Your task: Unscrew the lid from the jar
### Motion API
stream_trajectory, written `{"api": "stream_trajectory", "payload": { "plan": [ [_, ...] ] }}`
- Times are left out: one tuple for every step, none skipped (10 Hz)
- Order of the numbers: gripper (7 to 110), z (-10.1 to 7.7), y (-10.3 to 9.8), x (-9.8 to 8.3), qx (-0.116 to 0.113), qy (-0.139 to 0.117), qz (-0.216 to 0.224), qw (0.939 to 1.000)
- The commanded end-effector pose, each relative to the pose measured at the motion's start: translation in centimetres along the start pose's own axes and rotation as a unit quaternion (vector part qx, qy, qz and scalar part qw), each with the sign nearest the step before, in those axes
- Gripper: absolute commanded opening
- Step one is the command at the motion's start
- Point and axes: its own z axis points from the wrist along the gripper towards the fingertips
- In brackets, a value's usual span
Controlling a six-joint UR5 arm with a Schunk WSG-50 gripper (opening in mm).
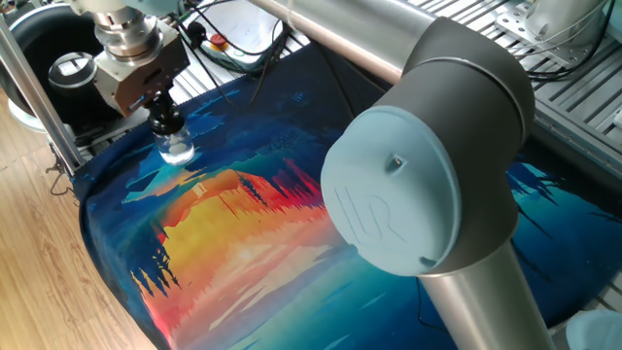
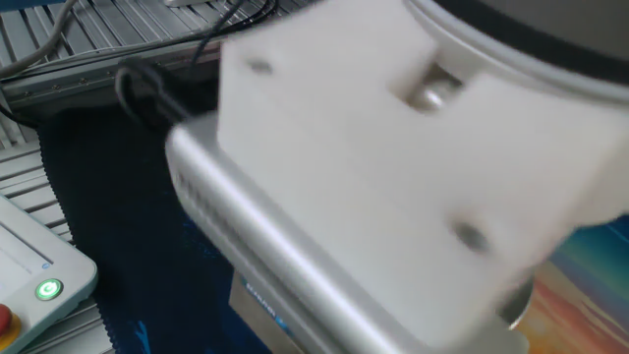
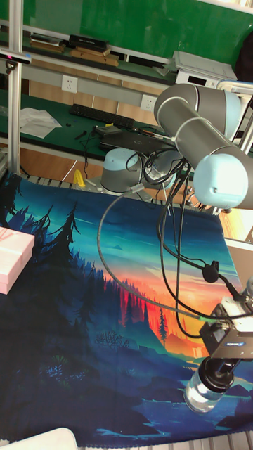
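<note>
— one fixed view, what have you got?
— jaws [image 1: 161, 109] clamped on the lid [image 1: 165, 121] of the jar [image 1: 176, 147], hanging above the tabletop [image 1: 243, 233] corner.
— other fixed view?
— only blurred arm.
— tall fixed view?
— same grip; jar [image 3: 202, 391] near the front edge.

A printed cloth table cover [image 1: 253, 243] shows a sunset scene of orange, yellow and red bands, deep blue and teal around them, with dark tree silhouettes. The small rounded screw lid [image 1: 165, 119] is black, and the squat little glass jar [image 1: 177, 149] is clear. A pale pink gift box [image 3: 13, 259] sits at the cloth's edge, and the arm's round joint cap [image 1: 387, 201] is light blue on silver-grey.
</note>
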Motion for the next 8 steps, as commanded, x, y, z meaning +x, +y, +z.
{"api": "stream_trajectory", "payload": {
  "plan": [
    [22,-0.4,-0.1,-0.1,-0.001,-0.003,-0.113,0.9936],
    [22,-0.5,-0.3,-0.2,-0.001,-0.004,-0.145,0.9894],
    [22,-0.7,-0.4,-0.3,-0.006,-0.006,-0.179,0.9838],
    [22,-0.8,-0.3,-0.5,-0.015,-0.010,-0.211,0.9772],
    [22,-0.8,-0.5,-0.6,-0.013,-0.010,-0.241,0.9703],
    [22,-0.5,-0.9,-0.7,-0.007,-0.010,-0.272,0.9621],
    [22,0.0,-0.8,-1.0,-0.012,-0.021,-0.301,0.9535],
    [22,0.5,-0.4,-1.1,-0.025,-0.034,-0.322,0.9459]
  ]
}}
